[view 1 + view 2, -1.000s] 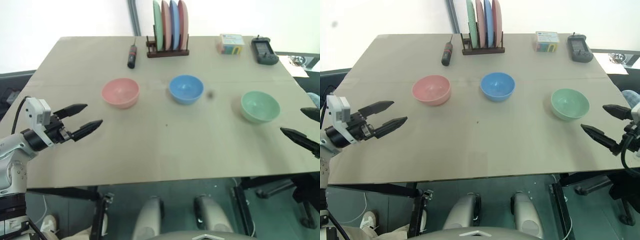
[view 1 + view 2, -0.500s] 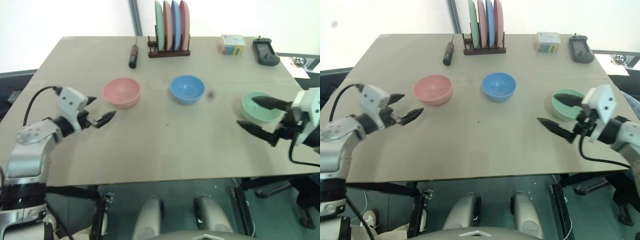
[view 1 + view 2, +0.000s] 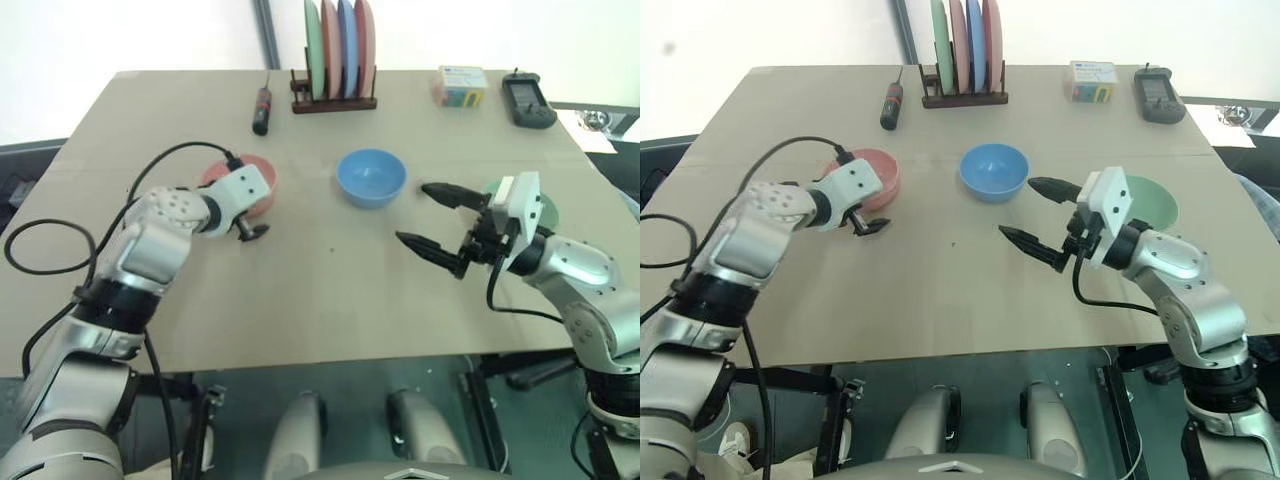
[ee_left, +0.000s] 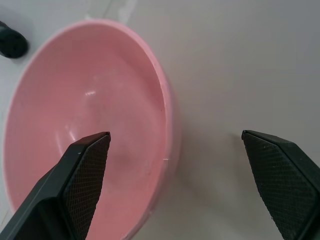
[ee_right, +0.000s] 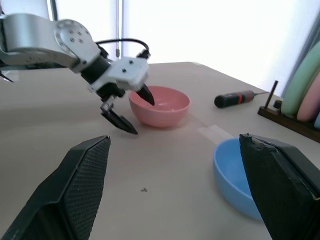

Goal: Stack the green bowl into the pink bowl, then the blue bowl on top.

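Note:
The pink bowl (image 3: 250, 172) stands at the left of the table. My left gripper (image 3: 872, 212) is open astride its near rim, one finger over the inside and the other over the table beside it, as the left wrist view shows (image 4: 175, 135). At mid table sits the blue bowl (image 3: 371, 177). The green bowl (image 3: 1152, 200) is at the right, partly hidden behind my right wrist. My right gripper (image 3: 412, 212) hangs open and empty above the table between the blue and green bowls, pointing left toward the pink bowl (image 5: 160, 106).
A wooden rack of upright plates (image 3: 335, 55) stands at the far edge, with a screwdriver (image 3: 264, 108) to its left. A small colourful box (image 3: 460, 87) and a black device (image 3: 527, 100) lie at the far right.
My left gripper has moved forward and right onto the pink bowl's rim, rolling as it went. My right gripper has swung left, from beside the green bowl to the gap between it and the blue bowl.

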